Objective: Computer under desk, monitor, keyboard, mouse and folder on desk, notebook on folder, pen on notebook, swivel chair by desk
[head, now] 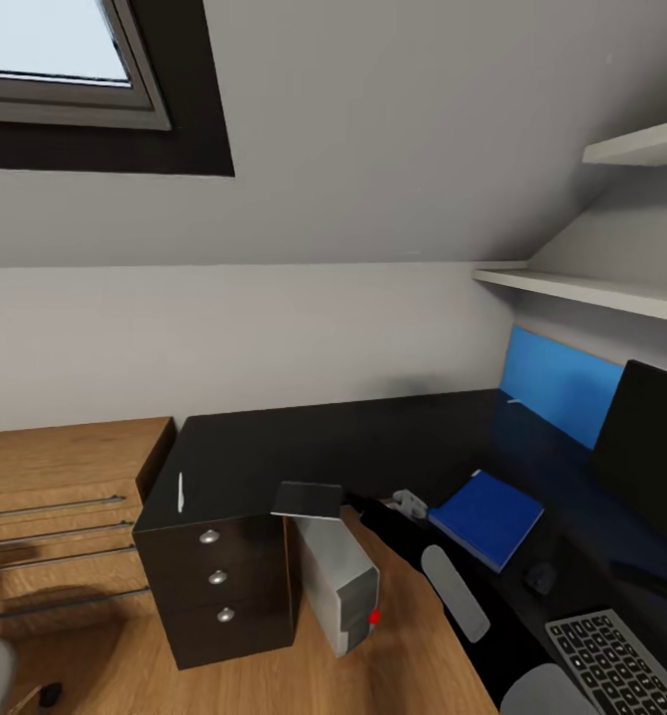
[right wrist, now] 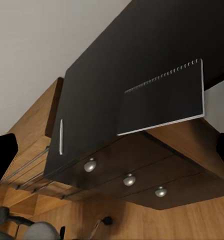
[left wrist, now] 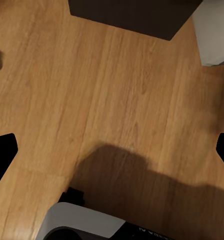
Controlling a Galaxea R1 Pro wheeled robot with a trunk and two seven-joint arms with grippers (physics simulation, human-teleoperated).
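Near right, keyboard (head: 616, 660) flat on desk (head: 373, 437), folder (head: 487, 516) beyond. Farther left, notebook (head: 309, 500) jutting over near desk edge above computer (head: 338, 581), probably offering an edge to grasp. Beside it, right gripper (head: 363, 508) spread wide, holding nothing; left gripper (left wrist: 112, 155) equally wide over floor (left wrist: 67, 75).

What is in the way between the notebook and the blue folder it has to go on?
Nothing visible. The notebook lies at the desk edge, overhanging it above the computer. The folder lies further along the same black top, and the stretch between holds only the right arm's tool, reaching in.
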